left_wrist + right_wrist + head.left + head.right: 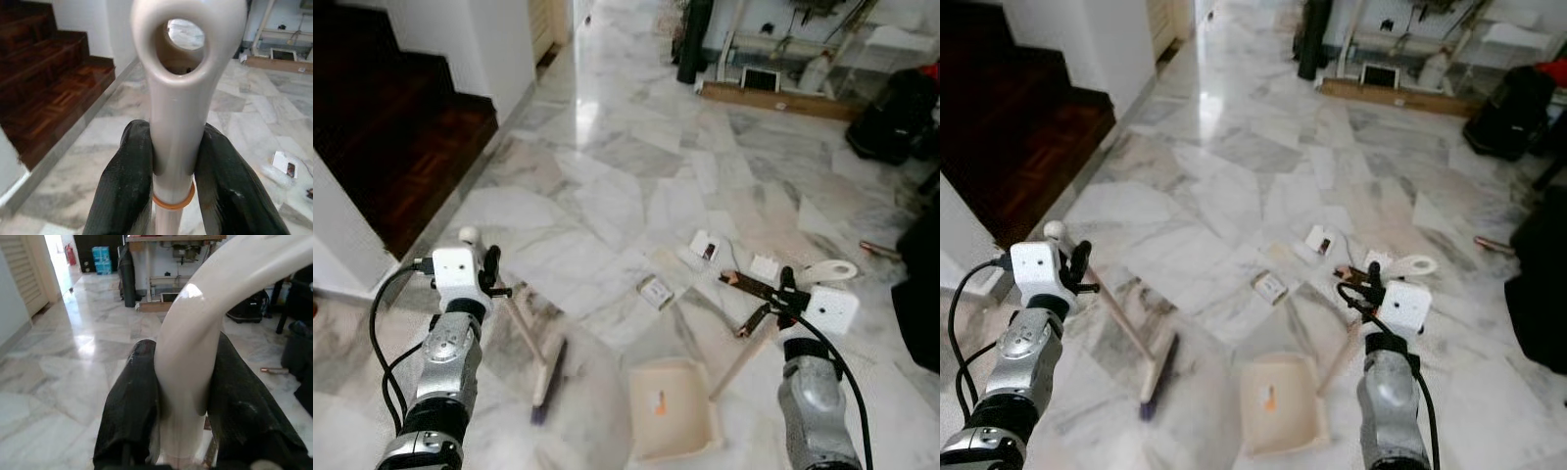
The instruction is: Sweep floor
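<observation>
Broom (546, 367) is held up by the left gripper at left, dustpan (673, 409) to its right; small packets (655, 292), apparently litter, lie beyond both. Stairs (401, 147) rise at far left; a shelf (783, 59) stands behind.

Cream dustpan (674, 409), grey-veined white marble floor (607, 186), dark-brown wooden stairs (401, 147)

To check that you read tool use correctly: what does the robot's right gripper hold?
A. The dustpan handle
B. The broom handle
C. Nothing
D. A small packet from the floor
A: the right gripper is shut on the dustpan handle, which runs down to the cream dustpan on the marble floor.
</observation>
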